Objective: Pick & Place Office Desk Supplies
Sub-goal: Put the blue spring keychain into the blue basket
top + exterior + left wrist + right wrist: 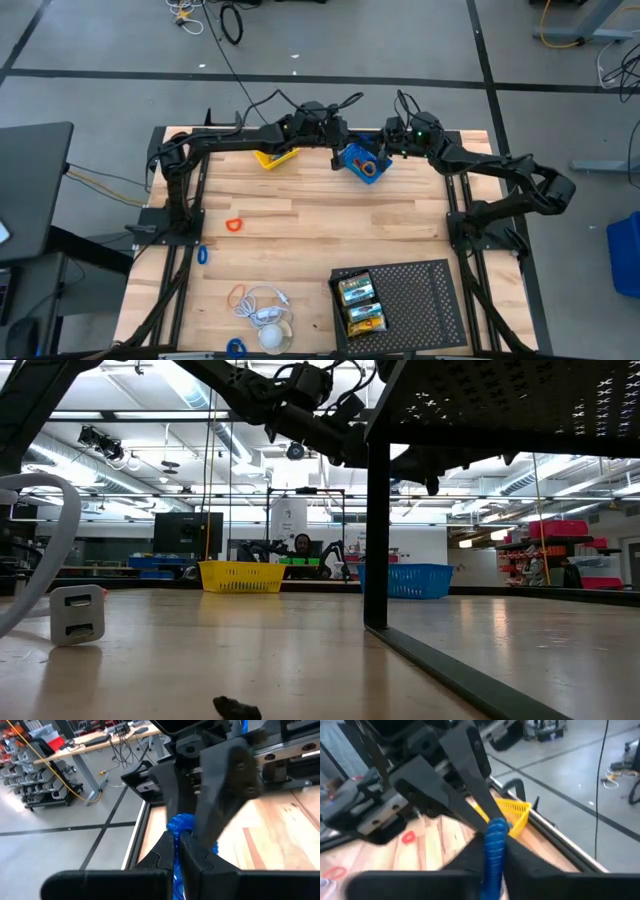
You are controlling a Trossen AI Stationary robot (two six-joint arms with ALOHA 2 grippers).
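Holding a blue coiled loop, the left gripper is pinched tight, the right still closing.

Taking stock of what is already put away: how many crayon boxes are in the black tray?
2. Both lie in the black tray at the near right of the table: one crayon box toward its back left, the other crayon box just in front. None looks hidden.
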